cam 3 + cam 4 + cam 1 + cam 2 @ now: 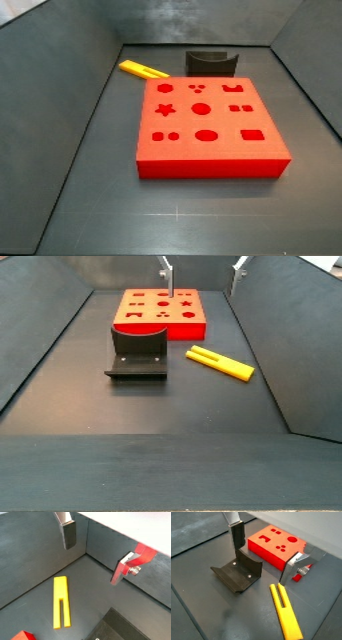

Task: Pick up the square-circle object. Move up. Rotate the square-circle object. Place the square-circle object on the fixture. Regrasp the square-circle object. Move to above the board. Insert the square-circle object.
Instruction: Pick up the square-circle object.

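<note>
The yellow square-circle object (218, 363) lies flat on the dark floor beside the fixture (138, 351), with a slot cut in one end (61, 602). It also shows in a wrist view (286, 612) and a side view (142, 70). The red board (160, 311) with its shaped holes sits behind the fixture. My gripper (203, 268) hangs high over the floor near the fixture, open, with nothing between its fingers (236, 534). Both wrist views show the two fingers wide apart, well above the square-circle object.
Dark walls enclose the floor on all sides (80, 90). The fixture (210, 63) stands a small gap away from the board's (207, 125) short edge. Bare floor stretches in front of the fixture (147, 436).
</note>
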You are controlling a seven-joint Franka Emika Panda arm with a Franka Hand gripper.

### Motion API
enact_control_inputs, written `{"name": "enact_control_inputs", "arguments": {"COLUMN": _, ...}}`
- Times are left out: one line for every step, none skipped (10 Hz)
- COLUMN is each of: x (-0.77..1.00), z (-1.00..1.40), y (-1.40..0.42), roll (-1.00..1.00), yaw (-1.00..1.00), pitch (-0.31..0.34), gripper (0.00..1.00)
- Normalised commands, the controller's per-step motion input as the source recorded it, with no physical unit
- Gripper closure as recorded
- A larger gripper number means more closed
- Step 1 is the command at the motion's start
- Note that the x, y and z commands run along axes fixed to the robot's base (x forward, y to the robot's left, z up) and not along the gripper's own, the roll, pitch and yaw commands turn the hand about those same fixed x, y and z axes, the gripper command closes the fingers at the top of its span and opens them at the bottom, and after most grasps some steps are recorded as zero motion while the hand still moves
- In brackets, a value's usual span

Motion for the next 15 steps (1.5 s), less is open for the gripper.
{"name": "enact_control_inputs", "arguments": {"x": 0.0, "z": -0.22, "y": 0.0, "roll": 0.0, "yaw": 0.19, "pitch": 0.0, "gripper": 0.0}}
{"name": "enact_control_inputs", "arguments": {"x": -0.1, "z": -0.36, "y": -0.01, "roll": 0.0, "yaw": 0.47, "pitch": -0.054, "gripper": 0.0}}
{"name": "enact_control_inputs", "arguments": {"x": -0.24, "z": -0.49, "y": -0.07, "roll": 0.01, "yaw": 0.73, "pitch": -0.144, "gripper": 0.0}}
{"name": "enact_control_inputs", "arguments": {"x": -0.28, "z": -0.54, "y": -0.25, "roll": 0.09, "yaw": 0.83, "pitch": -0.189, "gripper": 0.0}}
{"name": "enact_control_inputs", "arguments": {"x": -0.13, "z": -0.59, "y": -0.21, "roll": 0.09, "yaw": 0.87, "pitch": -0.134, "gripper": 0.0}}
{"name": "enact_control_inputs", "arguments": {"x": -0.17, "z": -0.62, "y": -0.21, "roll": 0.07, "yaw": 0.85, "pitch": -0.16, "gripper": 0.0}}
{"name": "enact_control_inputs", "arguments": {"x": -0.2, "z": -0.65, "y": -0.22, "roll": 0.06, "yaw": 0.85, "pitch": -0.184, "gripper": 0.0}}
{"name": "enact_control_inputs", "arguments": {"x": -0.14, "z": -0.68, "y": -0.19, "roll": 0.02, "yaw": 0.84, "pitch": -0.179, "gripper": 0.0}}
{"name": "enact_control_inputs", "arguments": {"x": -0.12, "z": -0.7, "y": -0.17, "roll": 0.0, "yaw": 0.81, "pitch": -0.173, "gripper": 0.0}}
{"name": "enact_control_inputs", "arguments": {"x": -0.19, "z": -0.69, "y": -0.16, "roll": 0.0, "yaw": 0.76, "pitch": -0.187, "gripper": 0.0}}
{"name": "enact_control_inputs", "arguments": {"x": -0.3, "z": -0.68, "y": -0.17, "roll": 0.0, "yaw": 0.72, "pitch": -0.214, "gripper": 0.0}}
{"name": "enact_control_inputs", "arguments": {"x": -0.34, "z": -0.71, "y": -0.17, "roll": 0.0, "yaw": 0.69, "pitch": -0.243, "gripper": 0.0}}
{"name": "enact_control_inputs", "arguments": {"x": -0.35, "z": -0.68, "y": -0.14, "roll": 0.04, "yaw": 0.61, "pitch": -0.241, "gripper": 0.0}}
{"name": "enact_control_inputs", "arguments": {"x": -0.37, "z": -0.67, "y": -0.1, "roll": 0.05, "yaw": 0.53, "pitch": -0.251, "gripper": 0.0}}
{"name": "enact_control_inputs", "arguments": {"x": -0.31, "z": -0.67, "y": -0.07, "roll": 0.04, "yaw": 0.5, "pitch": -0.249, "gripper": 0.0}}
